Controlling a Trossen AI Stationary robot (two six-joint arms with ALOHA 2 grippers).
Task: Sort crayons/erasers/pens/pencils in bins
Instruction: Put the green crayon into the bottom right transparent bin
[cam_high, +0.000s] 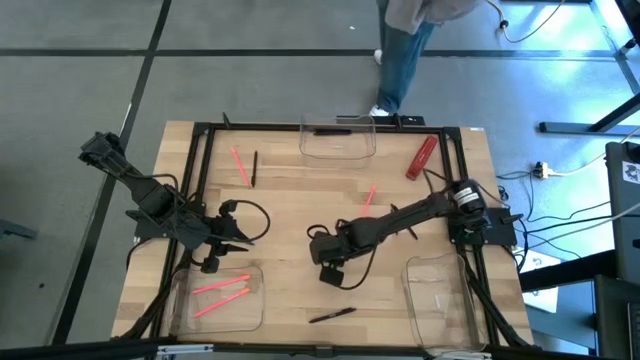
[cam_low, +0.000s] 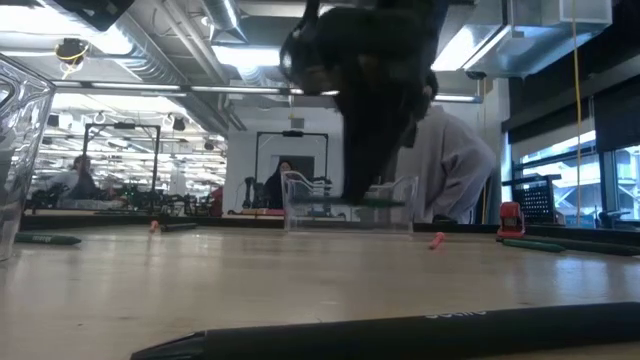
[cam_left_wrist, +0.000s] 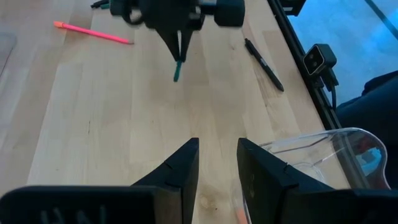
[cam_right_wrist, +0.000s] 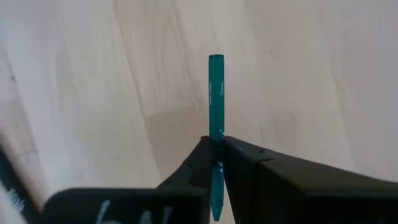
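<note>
Transport is the step in hand: the right tool (cam_right_wrist: 217, 152) is clenched on a green crayon (cam_right_wrist: 216, 93), held by its lower part with the free end sticking out ahead of the fingers, above the bare middle of the wooden surface (cam_high: 300, 200). The left tool (cam_left_wrist: 217, 162) waits released near the left bin (cam_high: 220, 300), which already holds pink sticks (cam_high: 222, 290). The next move, as I judge it, calls for carrying the crayon over to one of the clear bins and letting go only once it hangs inside the rim; the right bin (cam_high: 437, 290) lies nearest, the far bin (cam_high: 338, 140) sits at the back edge. Which bin suits green ones cannot be told. Loose items remain: a black pen (cam_high: 332, 315) at the front, a pink stick (cam_high: 239, 165) and a dark one (cam_high: 254, 168) at the back left. From above the crayon itself is hidden under the arm, and the low camera sees it crosswise at the dark fingertips.
</note>
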